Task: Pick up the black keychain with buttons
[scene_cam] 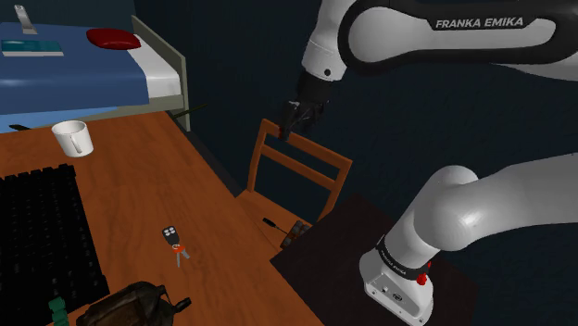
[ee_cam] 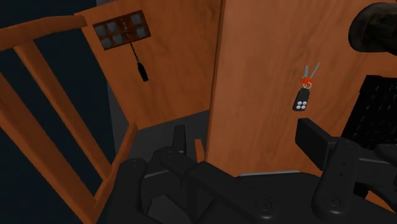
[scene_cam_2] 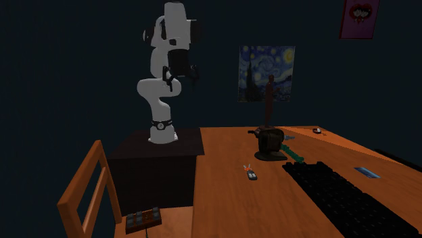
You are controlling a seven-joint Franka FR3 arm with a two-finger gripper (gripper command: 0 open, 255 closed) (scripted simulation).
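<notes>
The jaws hang released, their two black fingers [ee_cam: 321, 143] standing apart with nothing between them, high above the worktop's edge beside the dark stand [scene_cam: 343, 243]. Nearest beneath them is the wooden chair [ee_cam: 38, 102]. Its back rail is off to one side, and on its seat lies a small dark panel [ee_cam: 121, 30] of square buttons with a cord trailing from it. The black keychain [ee_cam: 303, 97] is nearer than that panel, but still well apart from the jaws. It lies flat on the worktop beyond its near edge, on the side of the finger that points toward the black keyboard [ee_cam: 375, 108]. A red ring and two pale keys fan out from the end of the fob away from the jaws.

The first risk, as I judge it, is a wrong target. The buttoned panel on the chair is farther from the jaws than the keychain but is also dark with buttons, so a descent could go there instead. The second is the route: a low, slanting path could clip the chair's back rail or the worktop's edge. The third is the grasp. The fob is small and low, so fingertips coming down off-centre may strike the wood and skid it aside. They may also pinch only the ring or keys, leaving the fob to dangle and slip. A sideways error toward the keyboard could snag a finger on it.
</notes>
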